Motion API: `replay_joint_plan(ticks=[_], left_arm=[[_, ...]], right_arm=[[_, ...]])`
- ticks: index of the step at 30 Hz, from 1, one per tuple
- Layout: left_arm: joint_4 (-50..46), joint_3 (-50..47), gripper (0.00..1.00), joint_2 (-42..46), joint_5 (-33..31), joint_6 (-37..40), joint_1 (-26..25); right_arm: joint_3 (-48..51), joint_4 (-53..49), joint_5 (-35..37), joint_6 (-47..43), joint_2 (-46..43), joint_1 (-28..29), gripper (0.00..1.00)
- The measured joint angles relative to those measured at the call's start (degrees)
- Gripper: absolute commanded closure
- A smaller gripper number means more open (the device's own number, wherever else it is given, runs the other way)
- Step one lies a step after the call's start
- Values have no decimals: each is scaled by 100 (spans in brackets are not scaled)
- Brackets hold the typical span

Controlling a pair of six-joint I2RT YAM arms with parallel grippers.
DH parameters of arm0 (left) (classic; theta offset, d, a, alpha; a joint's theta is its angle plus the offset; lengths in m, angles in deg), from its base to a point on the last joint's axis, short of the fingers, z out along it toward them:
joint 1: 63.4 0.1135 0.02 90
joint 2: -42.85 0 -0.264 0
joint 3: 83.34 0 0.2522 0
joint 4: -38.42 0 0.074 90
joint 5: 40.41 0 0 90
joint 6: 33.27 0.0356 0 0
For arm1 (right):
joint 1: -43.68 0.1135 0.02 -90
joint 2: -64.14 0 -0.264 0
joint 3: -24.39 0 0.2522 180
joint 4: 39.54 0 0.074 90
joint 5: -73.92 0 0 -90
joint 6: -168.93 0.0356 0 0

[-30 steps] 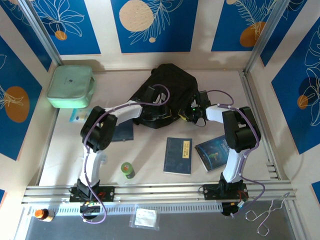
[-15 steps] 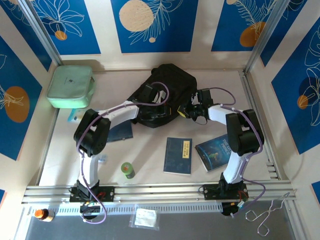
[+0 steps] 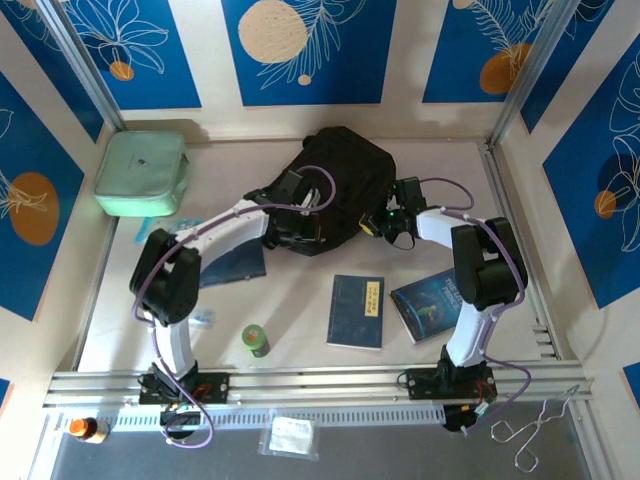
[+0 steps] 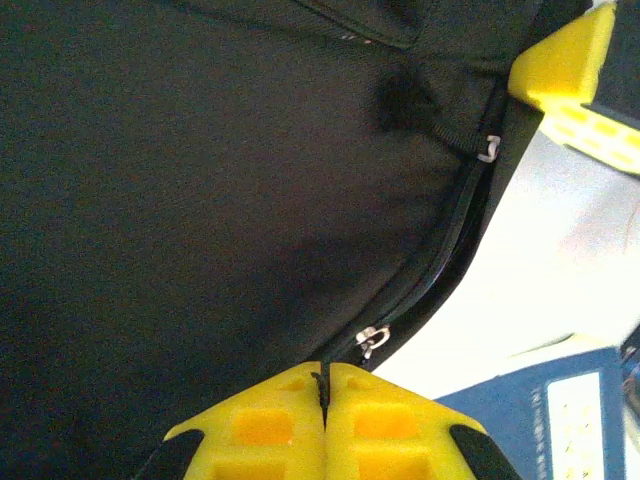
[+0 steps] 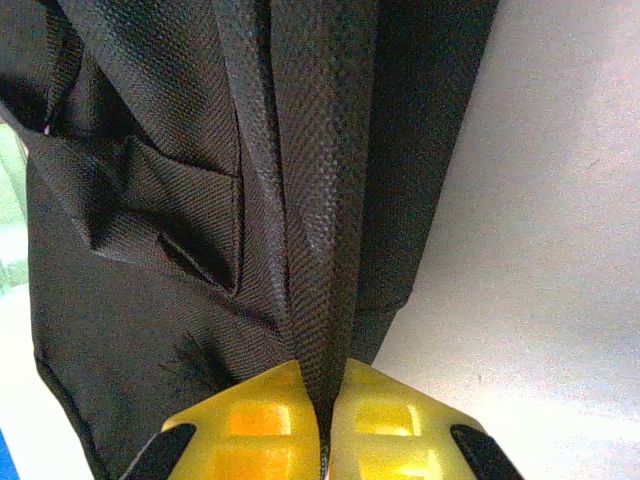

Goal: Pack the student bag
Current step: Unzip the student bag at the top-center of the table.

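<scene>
The student bag [image 3: 338, 170], a large black backpack, lies at the back middle of the table. My left gripper [image 3: 301, 232] is at the bag's front edge. In the left wrist view its yellow fingers [image 4: 400, 425] are shut on a thin black zip pull cord, just below a small metal zipper ring [image 4: 372, 339] on the bag [image 4: 200, 200]. My right gripper [image 3: 379, 222] is at the bag's right side. In the right wrist view its gripper [image 5: 325, 405] is shut on a black woven strap [image 5: 320, 200] of the bag.
A mint green zip case [image 3: 142, 172] sits at the back left. Two blue books [image 3: 357, 311] [image 3: 430, 305] lie in front of the bag, a dark notebook [image 3: 238, 266] lies under my left arm, and a small green roll [image 3: 256, 340] stands near the front. Metal rails run along the near edge.
My right gripper has closed onto the bag's strap. My left arm has stretched out, its elbow swinging left, while its gripper stayed shut at the bag's edge.
</scene>
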Motion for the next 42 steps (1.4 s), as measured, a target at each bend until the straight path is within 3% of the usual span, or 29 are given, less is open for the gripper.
replay_joint_plan(ticks=[12, 16, 21, 24, 29, 36, 42], left_arm=[[-330, -632, 100, 490, -1045, 1362, 11], [-299, -629, 100, 490, -1121, 1486, 15], [-136, -531, 100, 459, -592, 1331, -22], [57, -297, 100, 295, -229, 1143, -114], [774, -4, 100, -46, 575, 588, -251], [1506, 179, 100, -439, 1266, 31, -369], [1692, 146, 100, -459, 1408, -131, -448]], right_arm=[[-251, -343, 299, -68, 20, -28, 94], [-319, -428, 321, -122, 17, -109, 87], [-238, -439, 361, -144, -251, -199, 61], [66, -422, 404, -76, -839, -236, 51], [577, -442, 426, 262, -1821, -260, 43], [1375, -507, 476, 1082, -2402, -140, 26], [1502, -549, 643, 1515, -2446, 155, 26]])
